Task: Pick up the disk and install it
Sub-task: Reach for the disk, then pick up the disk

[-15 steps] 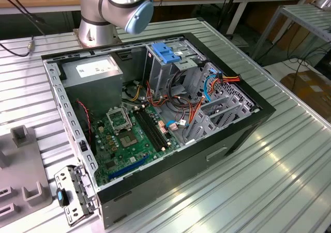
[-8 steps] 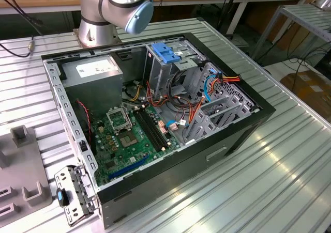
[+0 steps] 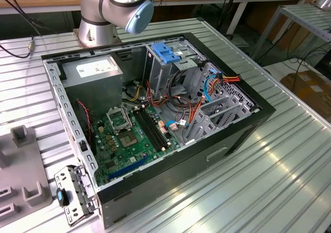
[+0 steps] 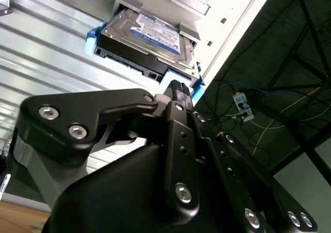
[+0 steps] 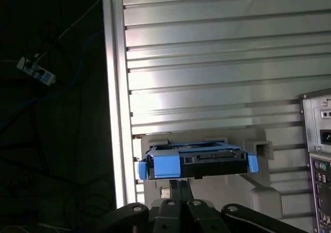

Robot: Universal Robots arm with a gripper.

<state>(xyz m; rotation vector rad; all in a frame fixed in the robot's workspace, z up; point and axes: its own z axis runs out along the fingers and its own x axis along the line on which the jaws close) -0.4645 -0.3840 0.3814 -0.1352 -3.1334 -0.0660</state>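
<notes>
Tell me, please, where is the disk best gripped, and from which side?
Probably its near end, between the blue rails, approached from the gripper side: the disk stands on edge, label sideways, and its grey holder seems to wall the far end.

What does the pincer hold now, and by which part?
It cannot be told: the pincer is at the disk's blue end, but no grip shows.

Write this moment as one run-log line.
hard drive: in grey holder | claw: at its blue rail | install: not done
</notes>
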